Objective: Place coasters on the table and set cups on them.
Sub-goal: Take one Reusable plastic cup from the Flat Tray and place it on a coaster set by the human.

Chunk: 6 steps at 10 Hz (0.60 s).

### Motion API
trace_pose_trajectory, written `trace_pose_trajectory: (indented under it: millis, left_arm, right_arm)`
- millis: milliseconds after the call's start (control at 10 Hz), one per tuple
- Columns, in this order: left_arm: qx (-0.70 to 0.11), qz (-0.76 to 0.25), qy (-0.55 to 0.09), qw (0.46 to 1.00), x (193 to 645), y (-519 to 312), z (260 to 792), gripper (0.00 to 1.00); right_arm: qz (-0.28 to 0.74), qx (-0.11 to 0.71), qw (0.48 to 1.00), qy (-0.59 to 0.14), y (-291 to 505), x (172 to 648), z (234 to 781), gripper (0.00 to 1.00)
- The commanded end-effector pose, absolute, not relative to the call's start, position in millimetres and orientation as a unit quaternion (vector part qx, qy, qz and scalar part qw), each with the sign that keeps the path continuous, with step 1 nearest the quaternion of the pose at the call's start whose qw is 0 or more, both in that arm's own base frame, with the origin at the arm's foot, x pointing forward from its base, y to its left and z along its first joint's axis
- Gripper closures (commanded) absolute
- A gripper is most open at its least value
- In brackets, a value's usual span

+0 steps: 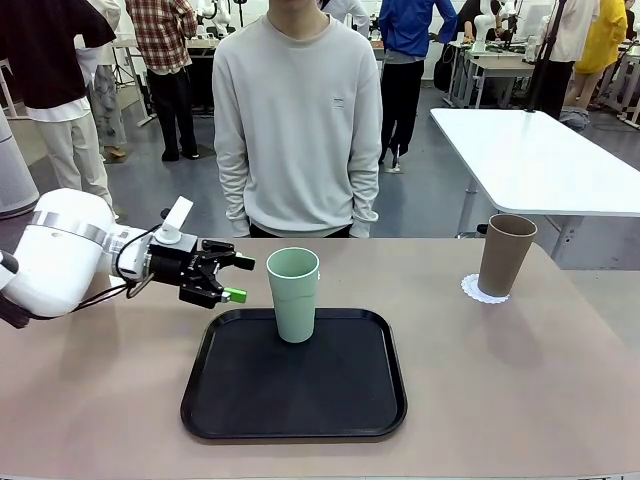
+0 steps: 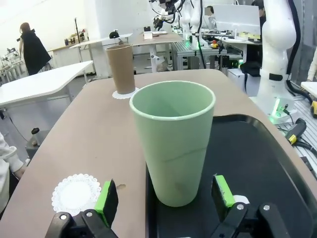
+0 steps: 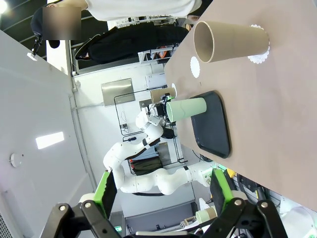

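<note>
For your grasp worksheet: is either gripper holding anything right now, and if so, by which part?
Nothing is held. The left gripper is open, its pads just short of the green cup without touching. The right gripper is open, clear of the table.

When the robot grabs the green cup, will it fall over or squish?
The green cup probably won't squish: its walls look stiff and hold a clean round rim. It might tip if bumped near the top, since it is tall with a narrower base. It looks empty, so likely light. The left end effector is open with its pads just short of the cup.
</note>
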<state>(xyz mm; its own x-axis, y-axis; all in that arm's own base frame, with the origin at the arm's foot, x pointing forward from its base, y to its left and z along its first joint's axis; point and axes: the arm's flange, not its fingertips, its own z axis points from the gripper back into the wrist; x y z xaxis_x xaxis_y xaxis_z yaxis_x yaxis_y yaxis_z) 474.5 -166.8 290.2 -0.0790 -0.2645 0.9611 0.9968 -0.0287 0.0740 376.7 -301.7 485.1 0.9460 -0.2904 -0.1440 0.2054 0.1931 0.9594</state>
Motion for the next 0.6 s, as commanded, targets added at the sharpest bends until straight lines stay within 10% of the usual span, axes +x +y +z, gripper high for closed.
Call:
trace_pose_trajectory:
  millis: [0,500]
  left_arm:
    - [-0.402,-0.589,-0.458,0.53,477,-185,279,0.0]
    - [-0.431,-0.585,-0.445,0.523,476,-205,264,0.0]
  right_arm:
    - [-0.164,0.62,0.766,-0.037,-300,377,486,0.0]
    - [-0.164,0.62,0.766,-0.037,-300,377,486,0.0]
